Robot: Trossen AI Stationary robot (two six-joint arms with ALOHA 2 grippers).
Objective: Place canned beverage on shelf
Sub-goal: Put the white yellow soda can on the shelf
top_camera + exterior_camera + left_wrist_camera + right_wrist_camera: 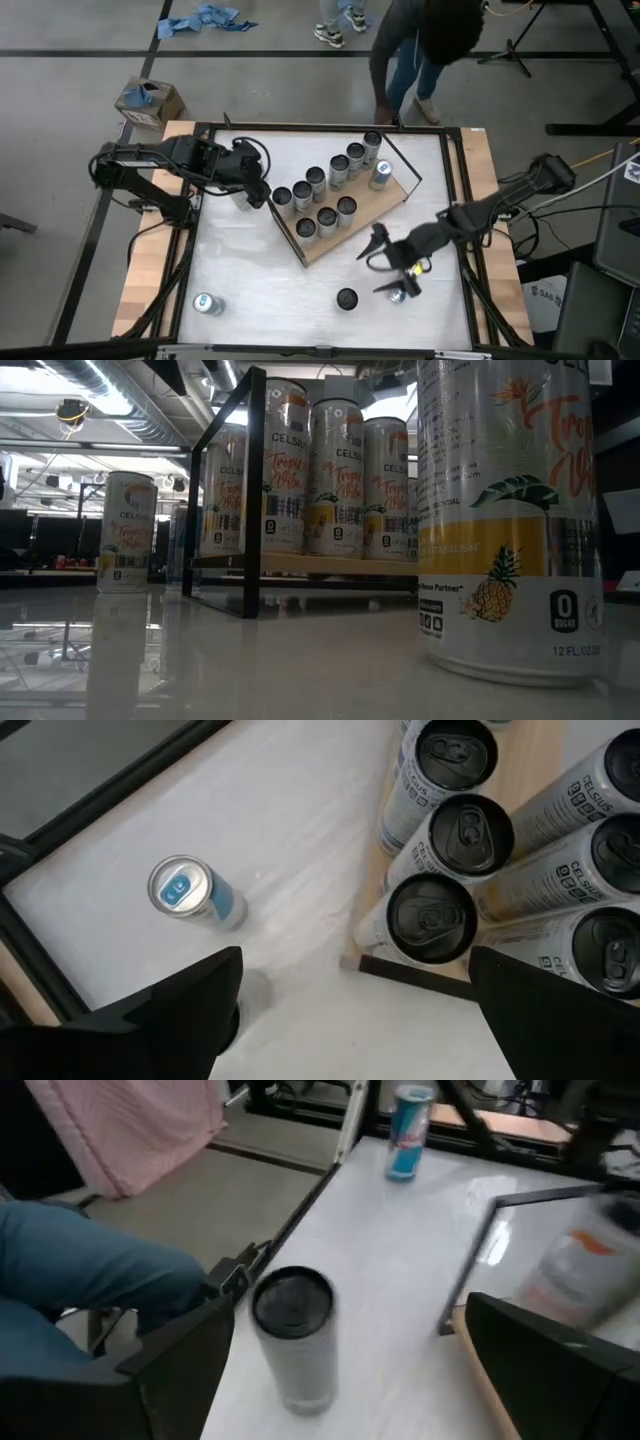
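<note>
Cans crowd the shelf (345, 215), a light-brown wood-grain board lying at an angle in the upper middle of the high view, ringed by a thin black frame; about nine of them stand upright on it in two slanted rows. More cans stand off the shelf on the white counter (270, 290): a dark-topped can (347, 298) at lower centre of the frame, a blue and silver can (206, 303) at the lower left, and one under the left pincer. The right pincer (393, 272) hangs just right of the dark-topped can, below the shelf's lower edge, its fingers spread apart and holding nothing; its wrist view shows that can (294, 1336) upright between the two dark fingers but not touched. The left pincer (258, 190) sits at the upper left, near the shelf's left corner, fingers also spread and empty, with the nearest shelf cans (430, 918) just ahead of it. At the top of the high view a person (420, 45) in jeans bends over beside the counter's far edge.
</note>
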